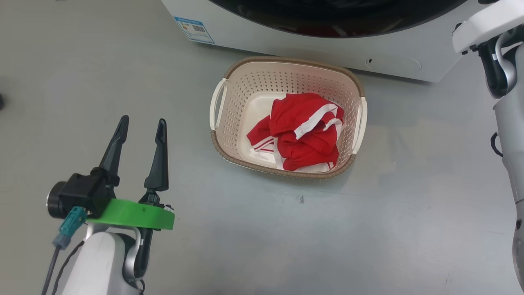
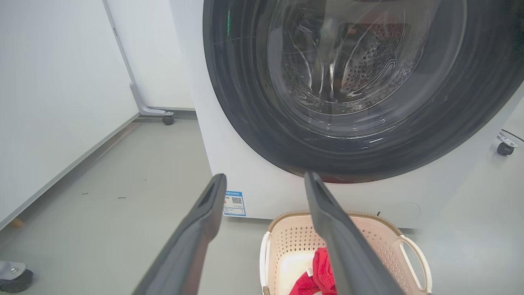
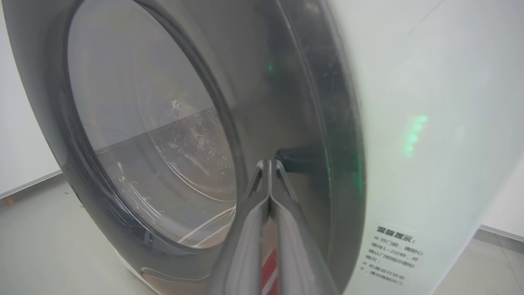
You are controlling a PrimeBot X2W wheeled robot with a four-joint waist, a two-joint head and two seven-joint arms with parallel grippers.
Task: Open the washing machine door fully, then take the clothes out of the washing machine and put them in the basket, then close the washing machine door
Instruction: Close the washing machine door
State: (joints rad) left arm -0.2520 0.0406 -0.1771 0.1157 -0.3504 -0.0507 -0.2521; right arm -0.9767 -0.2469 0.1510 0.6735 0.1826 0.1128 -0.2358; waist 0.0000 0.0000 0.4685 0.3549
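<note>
One washing machine (image 1: pixel 262 41), one basket (image 1: pixel 241 94), one heap of clothes (image 1: pixel 305 135).

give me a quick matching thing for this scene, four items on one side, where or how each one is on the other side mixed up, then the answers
Column A
1 left tool
2 right tool
3 red clothes
4 basket

Column B
a on the floor, in front of the washing machine
b shut, pointing at the black rim of the washing machine door
c lying in the basket
d open wide, above the floor

Pairs: 1-d, 2-b, 3-c, 4-a
</note>
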